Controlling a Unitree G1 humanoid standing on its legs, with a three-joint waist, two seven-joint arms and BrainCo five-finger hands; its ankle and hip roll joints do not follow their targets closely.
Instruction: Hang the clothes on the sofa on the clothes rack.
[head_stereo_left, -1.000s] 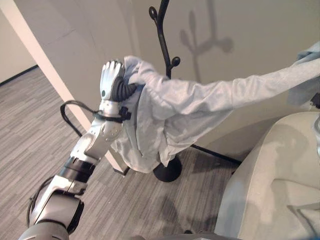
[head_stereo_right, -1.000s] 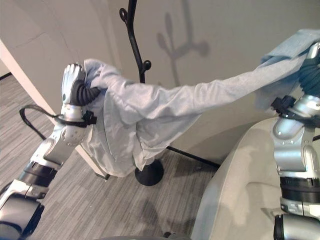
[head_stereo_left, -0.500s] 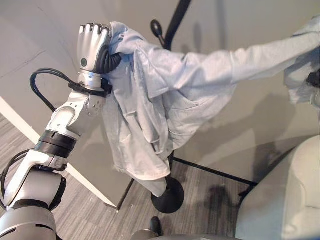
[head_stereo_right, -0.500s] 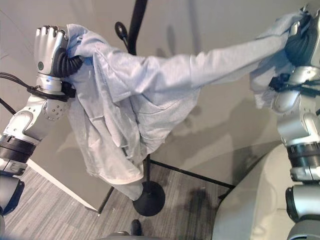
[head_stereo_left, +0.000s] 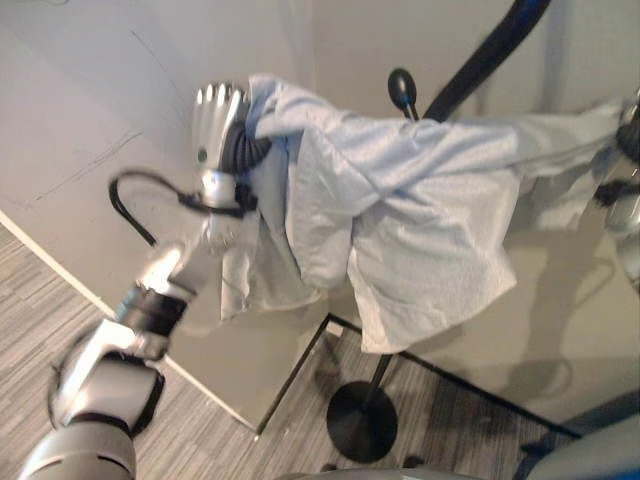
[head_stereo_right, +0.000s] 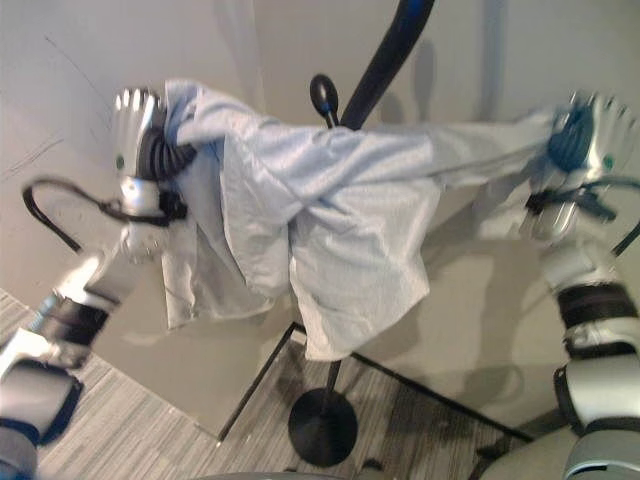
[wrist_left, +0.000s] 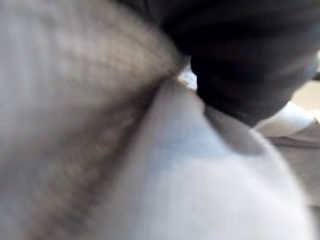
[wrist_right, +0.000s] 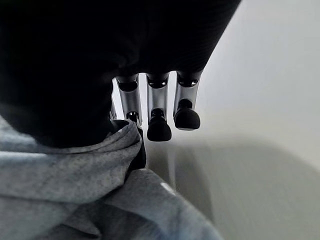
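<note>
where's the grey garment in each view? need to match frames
Left eye view: grey garment stretched across the centre, left hand to the right edge.
Right eye view: centre, between the left hand and right hand.
Left wrist view: close-up cloth.
Right wrist view: bunched beside the fingers.
Shared landmark: black clothes rack.

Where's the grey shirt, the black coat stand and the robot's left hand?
grey shirt (head_stereo_right: 350, 230), right eye view, the hanging middle of the cloth.
black coat stand (head_stereo_right: 323, 425), right eye view, its round base on the floor.
left hand (head_stereo_left: 217, 120), left eye view, the silver fingers.
</note>
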